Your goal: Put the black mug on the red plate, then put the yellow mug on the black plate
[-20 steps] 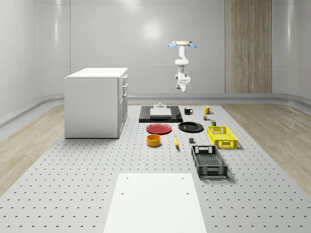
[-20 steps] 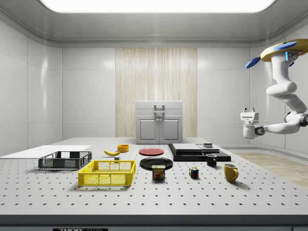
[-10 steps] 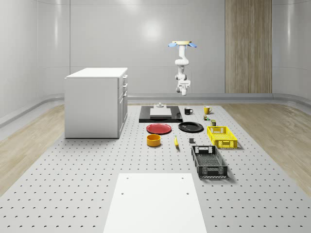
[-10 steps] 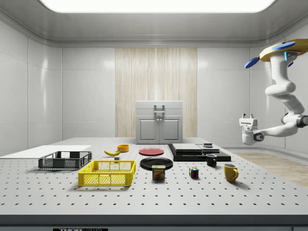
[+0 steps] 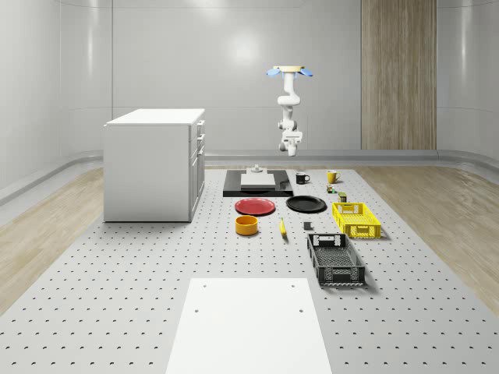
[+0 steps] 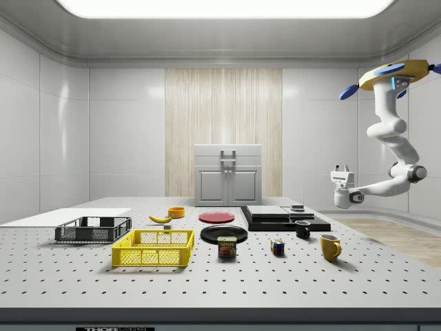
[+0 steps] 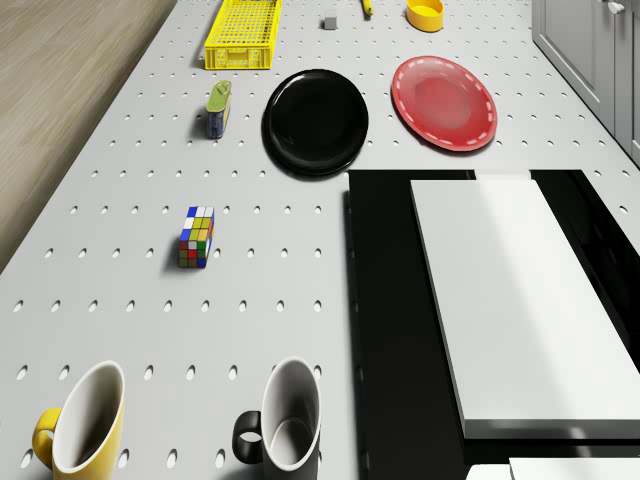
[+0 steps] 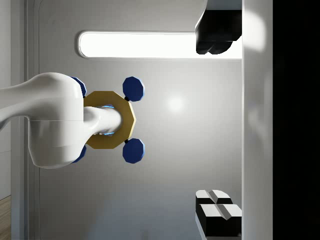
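Drone (image 6: pixel 393 74) moved inward; hand (image 6: pixel 340 169) spread wide, above table's (image 6: pixel 386 272) far edge.

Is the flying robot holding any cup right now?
No. Its gripper holds nothing, up in the air; the black mug and yellow mug sit on the table.

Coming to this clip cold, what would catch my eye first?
The drone hovering high in the air beyond the far end of the perforated table, its white arm bent down with the gripper pointing upward. Next, the black mug and yellow mug standing beside each other below it, near the red plate and black plate.
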Available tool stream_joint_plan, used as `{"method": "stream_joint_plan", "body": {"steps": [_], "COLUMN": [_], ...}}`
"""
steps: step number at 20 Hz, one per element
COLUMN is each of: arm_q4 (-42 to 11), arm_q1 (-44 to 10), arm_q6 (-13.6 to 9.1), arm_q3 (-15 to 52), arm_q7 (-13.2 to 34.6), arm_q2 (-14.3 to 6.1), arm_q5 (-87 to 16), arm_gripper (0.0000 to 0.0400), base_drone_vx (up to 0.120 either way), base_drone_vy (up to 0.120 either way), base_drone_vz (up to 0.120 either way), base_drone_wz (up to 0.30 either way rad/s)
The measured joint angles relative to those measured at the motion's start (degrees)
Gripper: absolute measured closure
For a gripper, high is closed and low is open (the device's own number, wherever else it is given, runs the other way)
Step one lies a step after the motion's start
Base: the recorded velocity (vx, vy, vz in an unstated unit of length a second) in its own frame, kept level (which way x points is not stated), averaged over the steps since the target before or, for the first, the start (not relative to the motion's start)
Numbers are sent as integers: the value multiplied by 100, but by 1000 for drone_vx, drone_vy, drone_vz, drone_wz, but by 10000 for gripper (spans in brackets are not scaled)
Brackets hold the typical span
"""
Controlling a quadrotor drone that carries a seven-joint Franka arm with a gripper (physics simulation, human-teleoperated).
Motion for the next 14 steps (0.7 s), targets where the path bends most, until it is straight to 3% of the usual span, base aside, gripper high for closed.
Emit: {"method": "stream_joint_plan", "body": {"steps": [14], "arm_q4": [-14], "arm_q1": [-10], "arm_q6": [45], "arm_q3": [10], "arm_q7": [-3], "arm_q2": [-31], "arm_q5": [-5], "arm_gripper": [0], "base_drone_vx": [120], "base_drone_vy": [0], "base_drone_vz": [0], "base_drone_wz": [0]}}
